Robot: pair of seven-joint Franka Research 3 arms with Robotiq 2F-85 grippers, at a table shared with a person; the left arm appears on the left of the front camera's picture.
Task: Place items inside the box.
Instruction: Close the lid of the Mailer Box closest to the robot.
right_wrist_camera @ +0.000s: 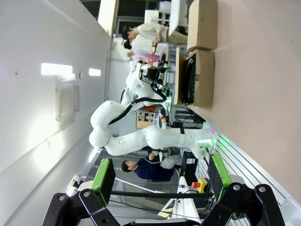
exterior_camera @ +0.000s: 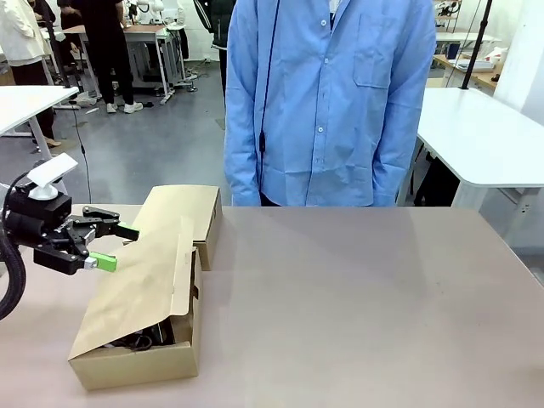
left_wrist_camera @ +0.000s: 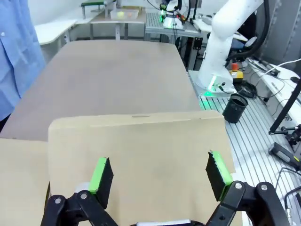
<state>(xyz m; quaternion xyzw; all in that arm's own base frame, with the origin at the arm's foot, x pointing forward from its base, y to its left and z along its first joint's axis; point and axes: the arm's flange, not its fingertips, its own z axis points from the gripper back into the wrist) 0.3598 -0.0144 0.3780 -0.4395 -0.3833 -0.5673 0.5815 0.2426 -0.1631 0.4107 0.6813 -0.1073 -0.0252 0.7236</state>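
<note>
A cardboard box (exterior_camera: 140, 340) lies at the near left of the counter (exterior_camera: 365, 297), its long lid (exterior_camera: 140, 285) tilted partly down over the opening. Through the gap at the near end something dark (exterior_camera: 136, 342) lies inside the box; which of the items it is cannot be told. A second, closed cardboard box (exterior_camera: 183, 217) sits just beyond the first, touching its far end.

The left gripper (exterior_camera: 115, 246) hangs over the left edge of the lid, its jaws spread wide with nothing between them; in the left wrist view the green pads (left_wrist_camera: 100, 175) stand over the bare cardboard of the lid (left_wrist_camera: 141, 160).

The right gripper (right_wrist_camera: 160, 176) also has its jaws fully apart and empty, raised off to the side of the counter.

A person in a blue shirt (exterior_camera: 331, 102) stands at the far side of the counter.
</note>
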